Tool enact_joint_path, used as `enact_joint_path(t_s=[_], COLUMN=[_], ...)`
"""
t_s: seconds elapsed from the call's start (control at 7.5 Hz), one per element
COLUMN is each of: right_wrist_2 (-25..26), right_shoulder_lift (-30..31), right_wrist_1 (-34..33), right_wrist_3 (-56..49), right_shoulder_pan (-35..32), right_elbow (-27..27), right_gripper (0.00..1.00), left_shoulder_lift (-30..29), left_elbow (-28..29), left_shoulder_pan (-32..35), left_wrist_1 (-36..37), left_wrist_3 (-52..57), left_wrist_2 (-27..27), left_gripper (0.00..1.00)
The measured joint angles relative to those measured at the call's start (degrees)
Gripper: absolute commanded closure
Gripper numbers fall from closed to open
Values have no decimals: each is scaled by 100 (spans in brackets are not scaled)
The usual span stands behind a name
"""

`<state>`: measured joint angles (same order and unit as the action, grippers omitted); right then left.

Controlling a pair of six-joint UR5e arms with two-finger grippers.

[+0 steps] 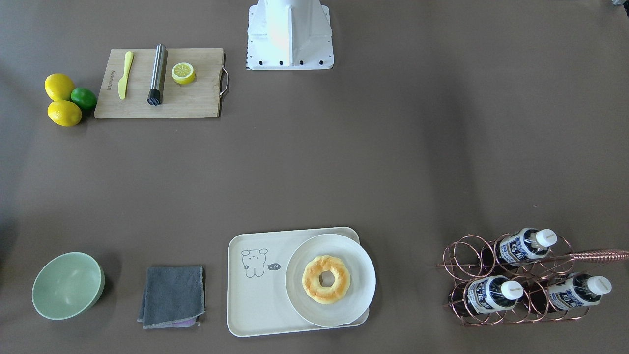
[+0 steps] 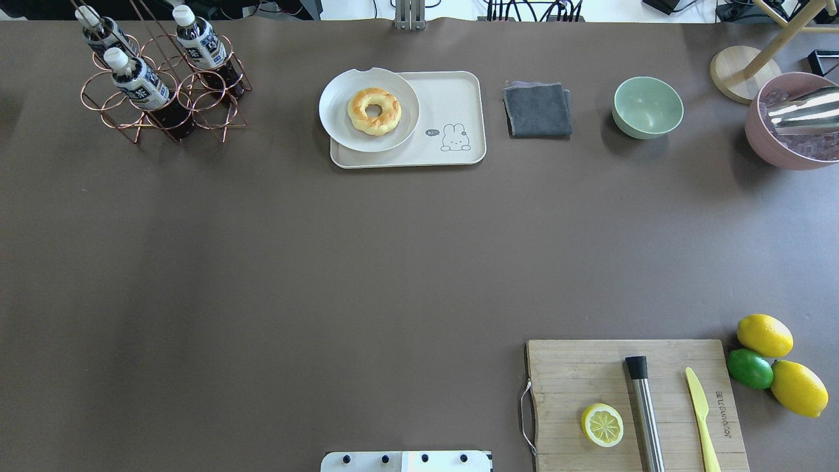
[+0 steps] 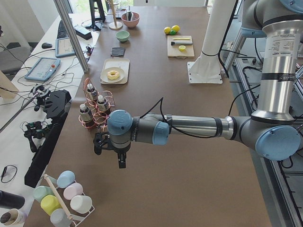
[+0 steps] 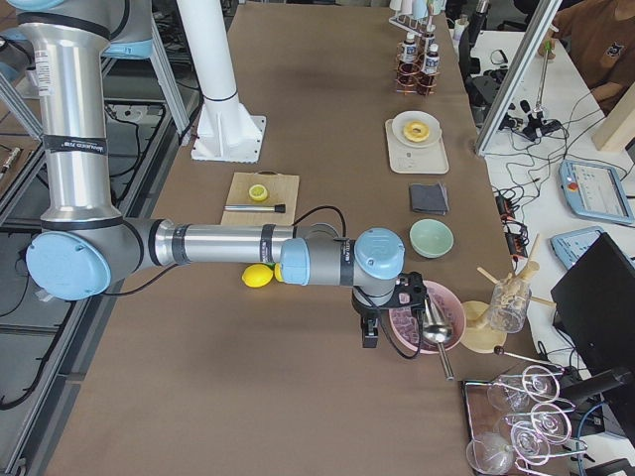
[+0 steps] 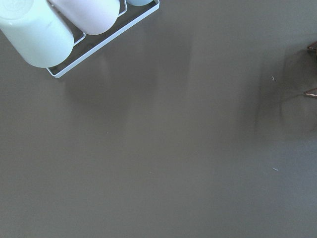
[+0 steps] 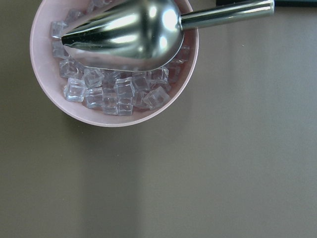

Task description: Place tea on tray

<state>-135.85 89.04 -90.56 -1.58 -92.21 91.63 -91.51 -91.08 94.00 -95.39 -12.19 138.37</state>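
Observation:
Three tea bottles lie in a copper wire rack [image 1: 471,255]: tea [image 1: 523,245], tea [image 1: 491,293] and tea [image 1: 577,291]. The overhead view shows them at the far left [image 2: 137,82]. The cream tray [image 1: 255,314] [image 2: 459,98] holds a round white plate [image 1: 300,300] with a doughnut [image 1: 326,279]; its bear-drawing half is bare. My left gripper [image 3: 120,158] hangs over the table just short of the rack, seen only in the left side view. My right gripper [image 4: 369,332] hovers beside the pink ice bowl [image 4: 422,315]. I cannot tell whether either is open or shut.
A grey cloth [image 1: 172,295] and a green bowl [image 1: 66,285] sit beside the tray. The cutting board [image 1: 159,83] carries a yellow knife, a steel muddler and a lemon half, with two lemons and a lime [image 1: 83,97] alongside. A rack of pastel cups [image 5: 59,25] stands near the left gripper.

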Motion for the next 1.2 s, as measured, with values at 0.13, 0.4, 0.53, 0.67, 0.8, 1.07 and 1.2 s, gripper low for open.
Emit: enact_joint_path(t_s=[0.13, 0.4, 0.53, 0.67, 0.8, 1.07, 1.2], right_wrist_2=[2, -31, -50, -63, -69, -73, -73], right_shoulder_lift=[7, 49, 56, 58, 60, 61, 61], right_wrist_1=[2, 4, 7, 10, 11, 9, 7], right_wrist_3=[0, 0, -5, -11, -15, -26, -35], right_shoulder_pan=[-3, -6, -7, -7, -4, -5, -6], right_elbow=[-2, 6, 10, 16, 18, 15, 13], right_gripper=[0, 0, 0, 0, 0, 0, 0], left_shoulder_lift=[0, 1, 1, -2, -5, -3, -1], left_elbow=[-5, -30, -30, -25, -25, -18, -15], left_shoulder_pan=[-2, -9, -11, -12, -13, -13, -13], left_wrist_1=[-4, -8, -7, -6, -6, -6, -6], left_wrist_3=[3, 6, 6, 6, 6, 6, 6], left_wrist_2=[-2, -3, -4, -12, -17, -20, -22], left_gripper=[3, 3, 3, 3, 3, 3, 3])
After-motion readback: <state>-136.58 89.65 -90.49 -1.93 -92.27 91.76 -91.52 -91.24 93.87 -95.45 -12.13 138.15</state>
